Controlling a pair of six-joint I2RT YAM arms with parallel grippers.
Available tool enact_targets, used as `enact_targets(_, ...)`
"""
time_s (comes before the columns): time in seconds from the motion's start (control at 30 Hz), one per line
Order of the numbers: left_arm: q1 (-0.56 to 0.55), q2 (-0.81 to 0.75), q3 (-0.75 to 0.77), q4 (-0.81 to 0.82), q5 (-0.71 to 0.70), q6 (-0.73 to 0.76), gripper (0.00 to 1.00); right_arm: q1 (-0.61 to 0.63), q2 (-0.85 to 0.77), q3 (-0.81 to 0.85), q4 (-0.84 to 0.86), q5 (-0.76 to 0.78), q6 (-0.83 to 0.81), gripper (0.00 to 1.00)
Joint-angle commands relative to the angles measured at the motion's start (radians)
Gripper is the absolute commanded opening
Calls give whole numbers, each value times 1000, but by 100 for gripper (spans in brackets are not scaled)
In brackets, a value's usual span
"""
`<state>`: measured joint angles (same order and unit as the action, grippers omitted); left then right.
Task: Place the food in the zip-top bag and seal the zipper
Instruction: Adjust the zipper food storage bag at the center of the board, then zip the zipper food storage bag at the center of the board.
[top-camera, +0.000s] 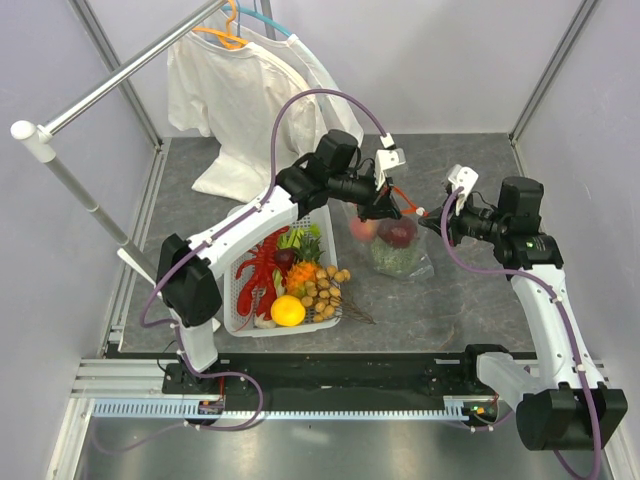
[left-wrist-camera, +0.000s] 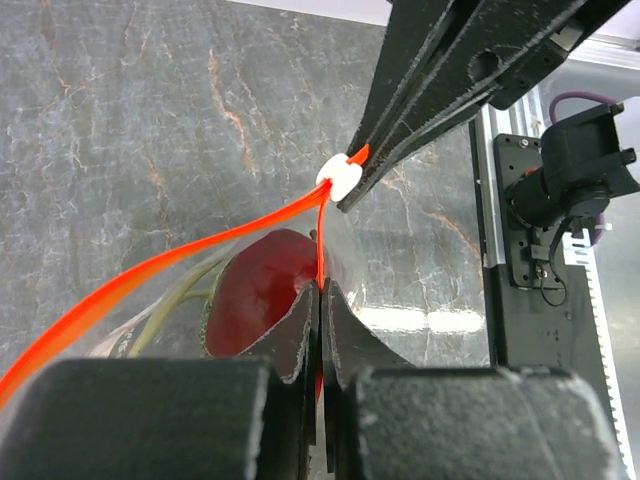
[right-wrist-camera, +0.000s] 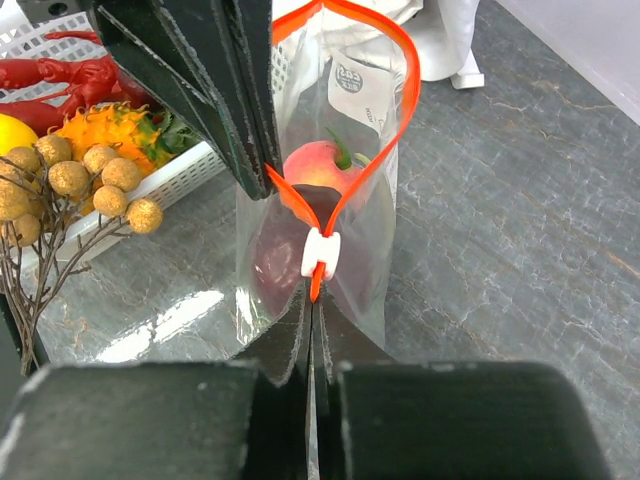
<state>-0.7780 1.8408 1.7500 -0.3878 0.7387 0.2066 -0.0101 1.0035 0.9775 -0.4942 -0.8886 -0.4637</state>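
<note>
Clear plastic zip-top bag (right-wrist-camera: 375, 280), one, stands on the grey stone-patterned surface (top-camera: 450, 300) near its centre, held up between the two arms.

Step in hand: sealing. The food appears loaded and the mouth gapes in a loop.

- Zipper (right-wrist-camera: 408, 110): one red-orange strip, its two lips parted along most of the mouth.
- White slider (right-wrist-camera: 320, 255): one, at the 3 o'clock end of the mouth.
- Right gripper (right-wrist-camera: 313, 300): one, jaws closed on the zipper just beside the slider.
- Left gripper (left-wrist-camera: 320, 300): one, jaws closed on one lip of the zipper, near the slider, on the 9 o'clock side.
- Food in the bag: one peach (right-wrist-camera: 318, 162), one dark red piece (left-wrist-camera: 255, 285), and one pale-green lump (top-camera: 393, 260) that is probably the melon. Three counted; more may be hidden.
- White slatted basket (right-wrist-camera: 185, 170): one, at 9 o'clock of the bag, holding one red lobster (top-camera: 262, 268), one lemon (top-camera: 288, 311), one twig cluster of small brown balls (right-wrist-camera: 80, 180) and other toy produce too crowded to count.
- White T-shirts (top-camera: 240, 100): two, hanging from a rail at 11 o'clock.

Next move, as judged: one gripper anchors the bag while the other draws the slider along the strip, keeping the strip taut and straight. The lips must meet ahead of the slider, or it may jam or skip.
</note>
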Motion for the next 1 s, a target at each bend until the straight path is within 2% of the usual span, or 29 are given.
enact_targets(0.0,-7,-66,-7,46,51,-10,2,4,-13,36,6,-39,-17,0)
enact_targets(0.03,-7,-64,-6,32,63,-7,5,4,-19,35,5,-41,-18,0)
enact_targets(0.07,-7,-67,-4,26,70,3,26,4,-23,30,5,-41,-21,0)
enact_targets(0.17,3,-92,-10,1,80,72,57,4,-35,23,0,-38,-59,0)
enact_targets(0.27,25,-136,-29,1,123,181,66,4,-39,29,-46,-71,-153,0)
enact_targets(0.43,20,-155,-29,-6,231,411,70,4,-11,66,-168,-96,-309,0)
enact_targets(0.6,-18,-108,23,-52,237,615,69,4,-35,55,-167,-79,-319,0)
enact_targets(0.8,-64,-26,85,-88,196,669,69,4,-77,30,-165,-50,-306,0)
enact_targets(0.97,-90,21,117,-82,162,648,63,4,-91,24,-167,-42,-293,0)
